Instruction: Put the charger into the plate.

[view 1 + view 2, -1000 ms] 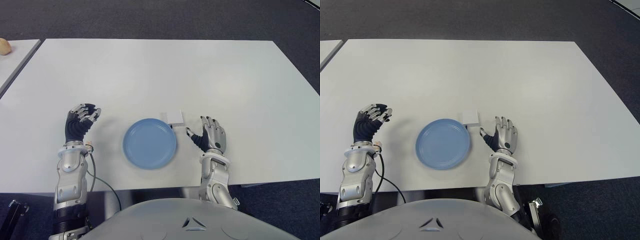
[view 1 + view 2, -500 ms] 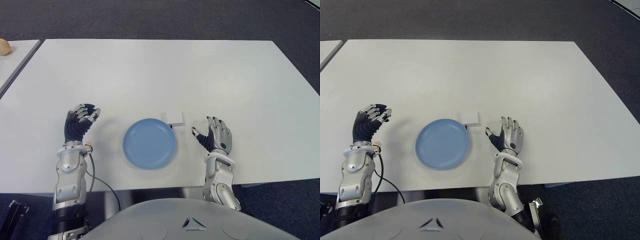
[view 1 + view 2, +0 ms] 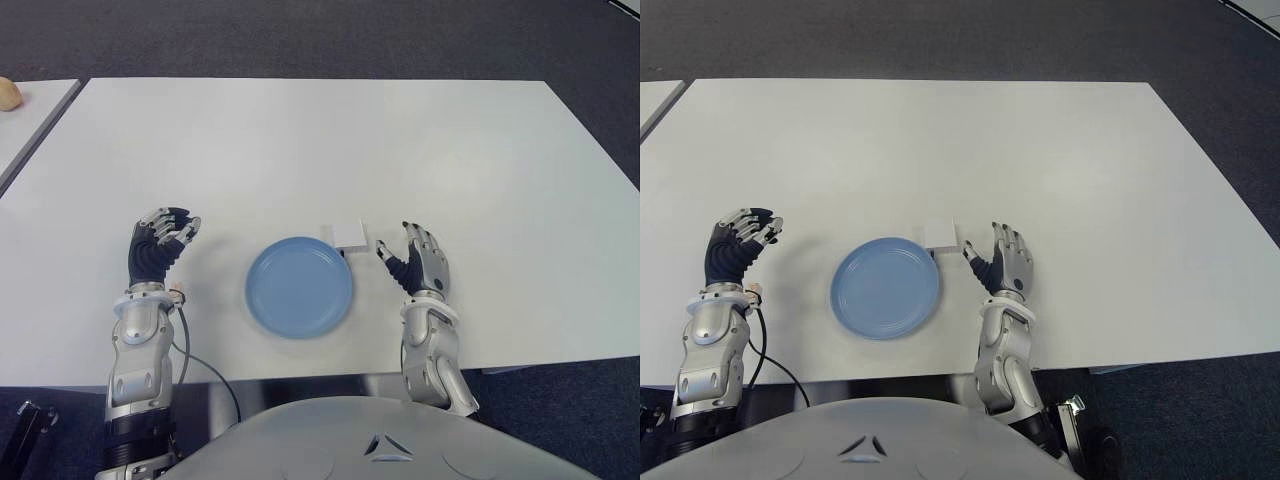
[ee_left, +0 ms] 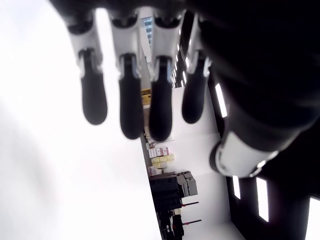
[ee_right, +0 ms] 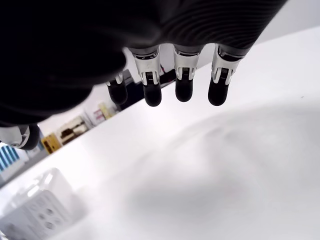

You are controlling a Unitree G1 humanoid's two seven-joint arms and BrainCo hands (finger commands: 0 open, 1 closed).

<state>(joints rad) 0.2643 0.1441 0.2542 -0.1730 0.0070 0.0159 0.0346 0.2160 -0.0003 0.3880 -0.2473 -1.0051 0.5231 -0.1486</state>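
Low in the frame, the white charger (image 3: 349, 235) touches the blue plate's (image 3: 299, 286) upper-right rim on the table (image 3: 400, 140), the right hand (image 3: 418, 264) just beside it, fingers spread and empty, while the left hand (image 3: 160, 245) shows left of the plate, fingers loosely curled, empty.

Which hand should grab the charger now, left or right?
Right. The right hand, open, is just beside the charger at the plate's far right edge. The left hand is across the plate.

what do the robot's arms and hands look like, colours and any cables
Both forearms are silver-grey metal with jointed segments and a pale ring at each wrist. The left hand and right hand have silver fingers with black palms and black fingertip pads. A thin black cable trails from the left wrist.
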